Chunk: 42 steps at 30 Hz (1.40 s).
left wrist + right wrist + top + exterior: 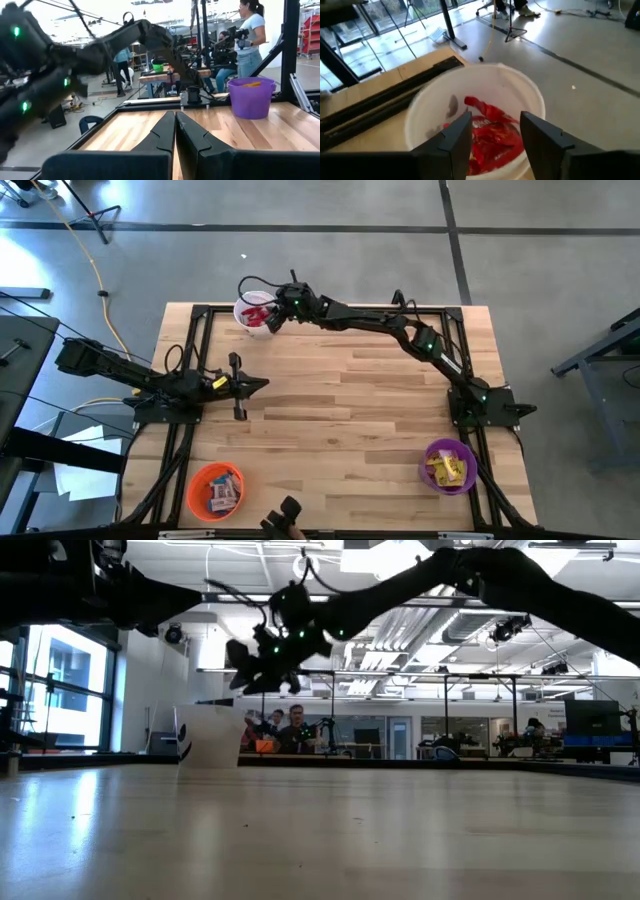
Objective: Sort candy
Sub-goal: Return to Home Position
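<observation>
While the right arm [380,320] stretches along the far side of the tabletop [340,430], the right pincer [495,122] hangs just above the white cup [241,308]. In the high view this cup stands near the 11 o'clock corner. The two fingers of this pincer are spread apart and nothing is between them (the wrist camera looks past them straight down into the cup). The red candies [492,140] lie in a heap on the bottom of the white cup; I cannot count them exactly.

At about 9 o'clock the left pincer [260,384] waits over the wood and points toward the middle of the tabletop. Its two fingers are pressed together along their length, and they hold nothing.

Near the 7 o'clock corner stands the orange cup [192,492], with the blue-and-white candies [222,492] inside it. Near the 5 o'clock corner stands the purple cup [448,443], and it holds the yellow candies [447,470]. All the candy that I can see is inside these three cups.

From the level of the tabletop, the right pincer shows as a dark shape over the white cup (whether it touches the rim, I cannot tell). A person [248,30] in a light shirt stands in the room beyond the tabletop.
</observation>
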### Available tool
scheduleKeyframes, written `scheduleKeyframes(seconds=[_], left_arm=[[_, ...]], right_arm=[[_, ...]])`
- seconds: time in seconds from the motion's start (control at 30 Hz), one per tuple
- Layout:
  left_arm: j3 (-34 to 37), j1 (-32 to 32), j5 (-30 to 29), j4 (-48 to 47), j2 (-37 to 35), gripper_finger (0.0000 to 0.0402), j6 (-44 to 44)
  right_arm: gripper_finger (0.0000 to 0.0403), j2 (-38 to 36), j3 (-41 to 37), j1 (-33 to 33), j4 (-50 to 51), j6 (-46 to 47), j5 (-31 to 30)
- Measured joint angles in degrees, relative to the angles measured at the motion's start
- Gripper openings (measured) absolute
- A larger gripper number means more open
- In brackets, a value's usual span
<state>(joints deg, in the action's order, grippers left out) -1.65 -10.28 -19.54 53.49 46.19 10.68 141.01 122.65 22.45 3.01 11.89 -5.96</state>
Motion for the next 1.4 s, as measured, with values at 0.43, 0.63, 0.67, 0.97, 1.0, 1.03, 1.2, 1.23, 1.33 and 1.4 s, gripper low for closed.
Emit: scheduleKeyframes(seconds=[0.43,0.63,0.67,0.97,1.0,1.03,1.2,1.23,1.33,1.4], left_arm=[[0.0,0.0,-0.2,-2.9,-3.2,0.0,1.0],[0.0,0.0,-0.2,-7.1,-6.0,0.0,0.6],[0.0,0.0,-0.2,-7.6,-6.4,0.0,0.5],[-0.1,0.0,0.3,-11.0,-8.3,0.0,0.6],[0.0,0.0,0.4,-12.2,-8.7,0.0,0.9],[0.0,0.0,0.8,-12.9,-9.0,0.0,1.0],[0.0,0.0,1.6,-13.9,-11.3,0.0,1.8],[0.0,0.0,1.8,-14.3,-11.9,0.0,2.3],[0.0,0.1,2.9,-15.4,-13.8,0.0,2.9],[0.0,0.1,3.5,-16.7,-14.8,0.0,2.6]], right_arm=[[0.0017,-9.6,-5.6,-2.4,12.6,-13.4,-10.1],[0.0005,-16.4,-21.2,-3.8,-1.7,-14.8,-8.9],[0.0003,-18.1,-24.3,-4.1,-4.7,-14.7,-8.4],[0.0001,-34.3,-56.5,-8.1,-28.1,-17.1,-5.6],[0.0,-36.0,-59.8,-8.8,-29.9,-17.9,-5.5],[0.0,-37.6,-63.1,-9.5,-31.3,-18.4,-5.4],[0.0,-47.9,-76.8,-12.1,-39.9,-19.7,-5.3],[0.0,-49.7,-79.8,-12.4,-40.7,-19.7,-4.8],[0.0,-55.4,-87.9,-13.2,-44.3,-19.7,-3.5],[0.0,-59.7,-92.8,-13.4,-47.9,-19.5,-2.7]])
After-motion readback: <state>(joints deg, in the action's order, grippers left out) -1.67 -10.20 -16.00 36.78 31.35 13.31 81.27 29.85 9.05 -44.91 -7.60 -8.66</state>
